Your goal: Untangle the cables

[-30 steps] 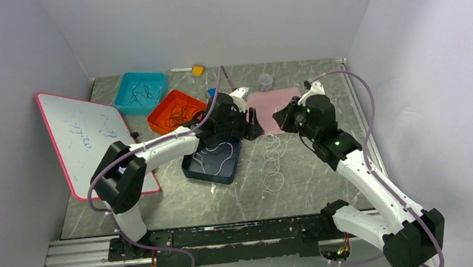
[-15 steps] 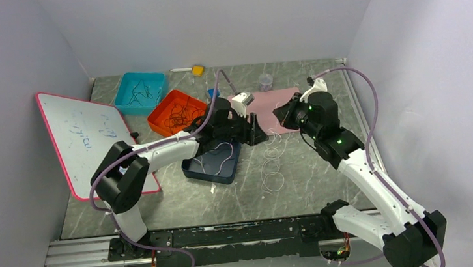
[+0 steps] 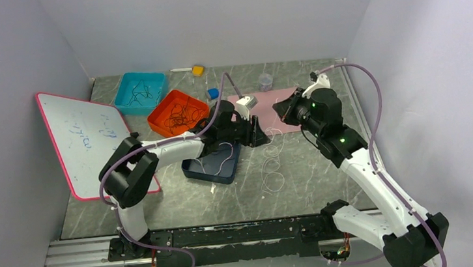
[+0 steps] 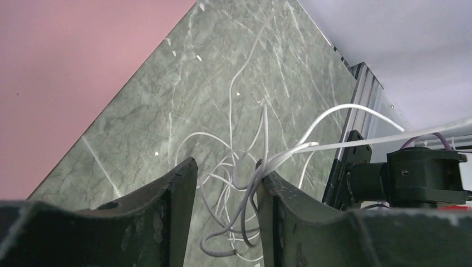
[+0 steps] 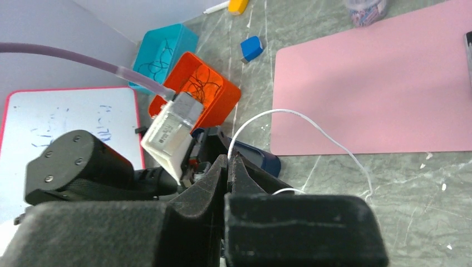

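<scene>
Near the middle of the desk, a little toward its right edge, your white cables (image 3: 271,164) lay in one loose tangle on the bare marble, just nearer than the pink mat (image 3: 270,104); your left gripper (image 3: 258,134) hung close over the tangle's far-left side; its fingers (image 4: 177,192) were spread apart, several strands ran up through the gap, and one bunch lay against the inner face of one finger. Your right gripper (image 3: 282,111) stood over the mat, facing the left one and near it; its jaws were pressed together, and a white strand (image 5: 300,119) came out from between the tips, arched over the mat and dropped to the desk.

You had a navy tray (image 3: 208,174) just left of the tangle, under the left arm, with a white loop (image 3: 222,160) inside it; toward the far left corner sat an orange tray (image 3: 158,125) and a teal tray (image 3: 120,99), each holding dark cables (image 3: 180,116); a whiteboard (image 3: 84,138) lay along the left edge; a blue cube (image 3: 213,93) sat between the orange tray and the mat.
</scene>
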